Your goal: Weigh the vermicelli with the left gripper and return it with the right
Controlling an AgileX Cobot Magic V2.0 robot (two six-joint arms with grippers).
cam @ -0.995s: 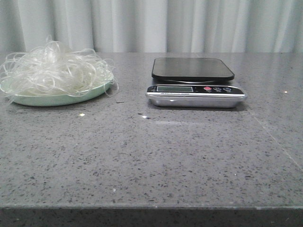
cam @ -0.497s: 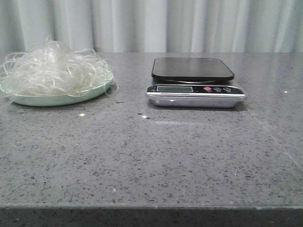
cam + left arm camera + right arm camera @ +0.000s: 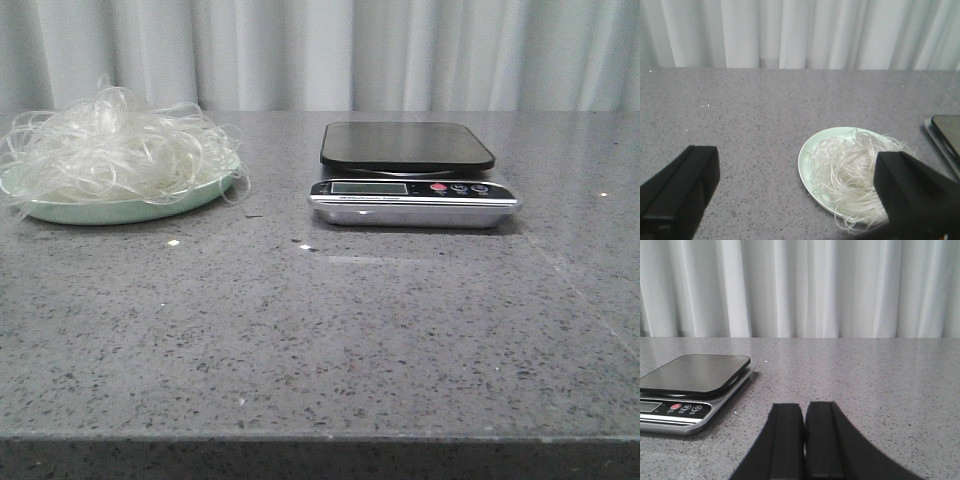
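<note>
The vermicelli (image 3: 115, 140) lies heaped on a pale green plate (image 3: 120, 208) at the far left of the grey speckled bench (image 3: 330, 330), its loose strands spilling over the plate's rim, some reaching past the left edge of the front view. A kitchen scale (image 3: 412, 185) stands near the far middle of the bench, well apart from the plate, its black platform bare and its display panel facing the near edge. The whole near half of the bench between these things and the front edge is open surface, as is the far right side; a white curtain (image 3: 330, 50) hangs just behind the far edge. Only a dark sliver of the left claw shows at the left edge of the front view. The left wrist view shows the left claw (image 3: 800, 192) spread wide, its dark fingers (image 3: 677, 187) apart, above the bench with the plate and noodles between them, one finger covering part of the tangle. The right wrist view shows the right claw (image 3: 804, 440) pressed closed on nothing, with the scale off to one side and bare bench ahead
</note>
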